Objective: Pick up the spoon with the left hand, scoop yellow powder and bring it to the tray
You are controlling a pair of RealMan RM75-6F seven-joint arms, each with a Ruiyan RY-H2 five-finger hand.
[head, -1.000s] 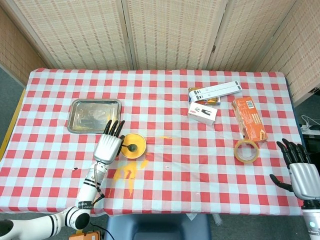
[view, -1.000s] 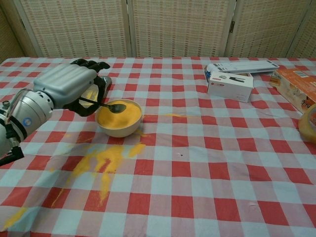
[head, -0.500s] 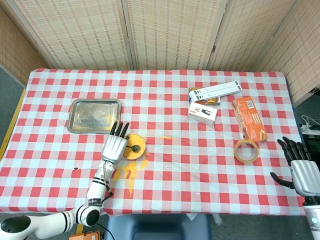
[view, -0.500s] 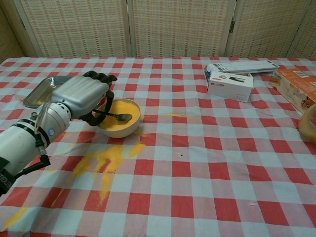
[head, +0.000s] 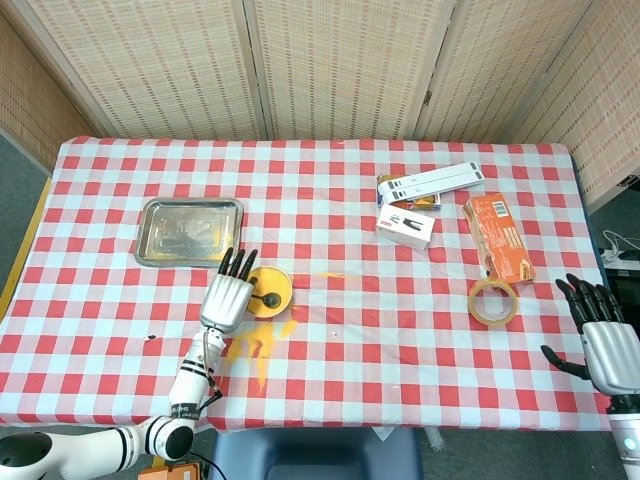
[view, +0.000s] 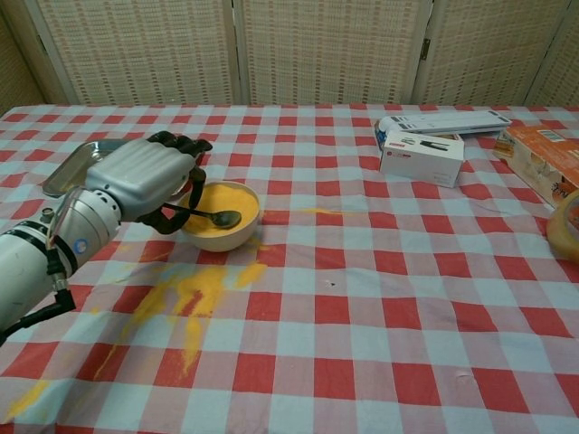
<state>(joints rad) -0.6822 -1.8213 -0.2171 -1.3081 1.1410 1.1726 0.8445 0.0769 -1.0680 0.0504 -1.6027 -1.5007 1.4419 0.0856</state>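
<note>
My left hand (view: 143, 176) (head: 226, 295) grips the handle of a dark metal spoon (view: 213, 217) (head: 266, 297), whose bowl lies on the yellow powder at the near right side of the white bowl (view: 219, 237) (head: 280, 291). The steel tray (head: 190, 230) (view: 71, 168) lies empty behind and to the left of the bowl. My right hand (head: 604, 338) hangs open past the table's front right corner, far from everything, and shows only in the head view.
Spilled yellow powder (view: 185, 298) streaks the checked cloth in front of the bowl. At the right stand a white box (view: 422, 146), a long white box (view: 443, 121), an orange carton (view: 543, 167) and a roll of tape (head: 494, 301).
My left hand has come down a little, keeping the spoon in the bowl of powder. The right hand barely moved.
</note>
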